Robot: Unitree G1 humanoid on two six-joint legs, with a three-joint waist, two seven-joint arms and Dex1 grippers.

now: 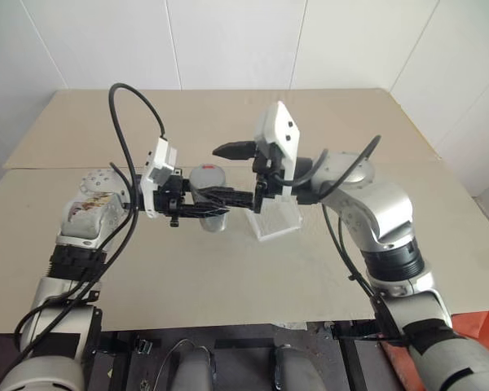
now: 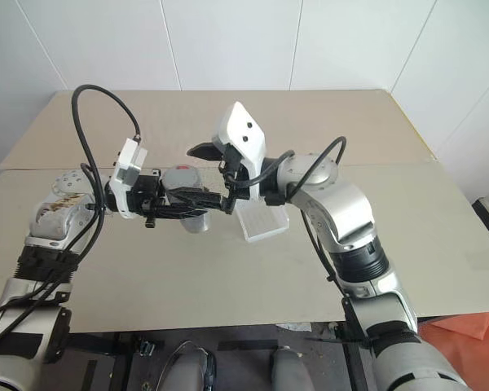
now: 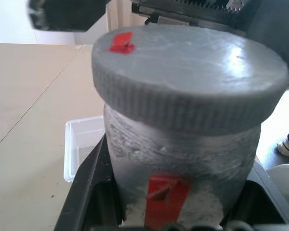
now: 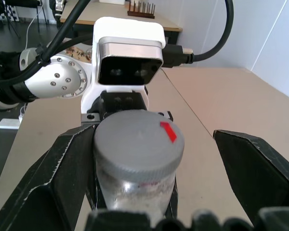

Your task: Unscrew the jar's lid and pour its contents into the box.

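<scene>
Jar is clamped by left end effector; lid is still on, flanked by spread right end effector; unscrewing and pouring into box are left.

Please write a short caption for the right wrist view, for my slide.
Open right gripper flanks the lid of the jar held by the left gripper.

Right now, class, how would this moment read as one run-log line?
left gripper: shut on jar | right gripper: open, fingers either side of lid | lid: on jar | box: on table
</scene>
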